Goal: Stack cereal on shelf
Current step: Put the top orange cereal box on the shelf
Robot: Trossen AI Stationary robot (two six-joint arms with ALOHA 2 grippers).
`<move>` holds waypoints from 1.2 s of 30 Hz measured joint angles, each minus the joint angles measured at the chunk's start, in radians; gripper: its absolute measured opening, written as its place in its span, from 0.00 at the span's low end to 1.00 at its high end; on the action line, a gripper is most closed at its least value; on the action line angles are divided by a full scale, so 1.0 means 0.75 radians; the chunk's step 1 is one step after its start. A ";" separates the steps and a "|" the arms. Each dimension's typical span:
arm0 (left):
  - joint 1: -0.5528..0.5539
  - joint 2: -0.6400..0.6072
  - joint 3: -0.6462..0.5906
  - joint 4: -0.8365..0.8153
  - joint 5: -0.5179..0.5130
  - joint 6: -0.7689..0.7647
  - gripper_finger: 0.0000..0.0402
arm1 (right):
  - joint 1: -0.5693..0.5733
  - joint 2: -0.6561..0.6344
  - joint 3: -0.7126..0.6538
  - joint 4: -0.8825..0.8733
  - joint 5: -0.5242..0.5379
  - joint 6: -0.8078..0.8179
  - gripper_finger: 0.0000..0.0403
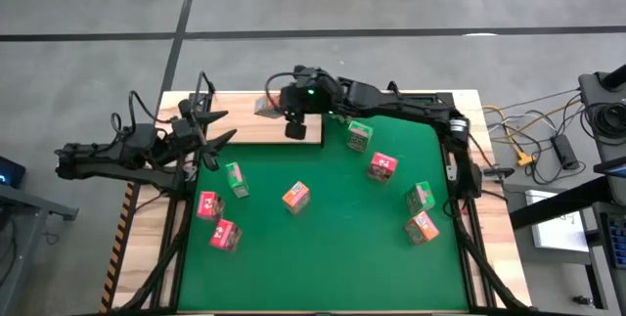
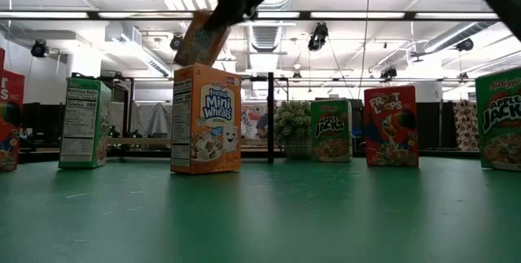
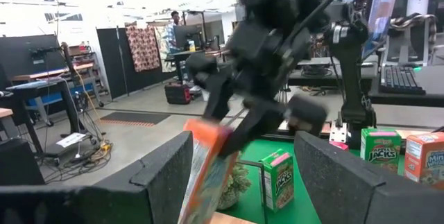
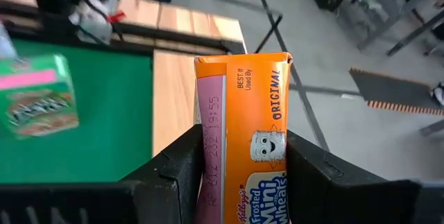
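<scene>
The right hand (image 4: 243,175) grips a small orange printed cardboard cereal box (image 4: 246,134), held tilted above the light wood shelf board (image 1: 256,130) at the counter's far edge. The left hand (image 3: 243,175) hovers nearby, fingers spread wide, empty.

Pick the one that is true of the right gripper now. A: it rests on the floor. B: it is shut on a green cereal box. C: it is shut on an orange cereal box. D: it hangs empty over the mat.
C: in the right wrist view the right gripper has its fingers closed on both sides of an orange cereal box, held above the shelf.
</scene>
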 joint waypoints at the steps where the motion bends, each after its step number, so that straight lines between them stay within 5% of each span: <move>1: 0.000 0.000 0.000 -0.001 0.002 -0.001 0.59 | -0.007 0.037 0.044 -0.027 -0.002 -0.007 0.37; 9: 0.000 -0.002 0.000 -0.001 0.007 -0.006 0.59 | -0.075 0.282 0.318 -0.155 -0.012 -0.030 0.37; 24: 0.000 -0.001 0.000 -0.005 0.009 -0.023 0.59 | -0.117 0.441 0.346 -0.139 -0.043 -0.035 0.37; 36: -0.001 0.001 0.000 -0.005 0.011 -0.023 0.59 | -0.118 0.447 0.345 -0.114 -0.043 -0.030 0.58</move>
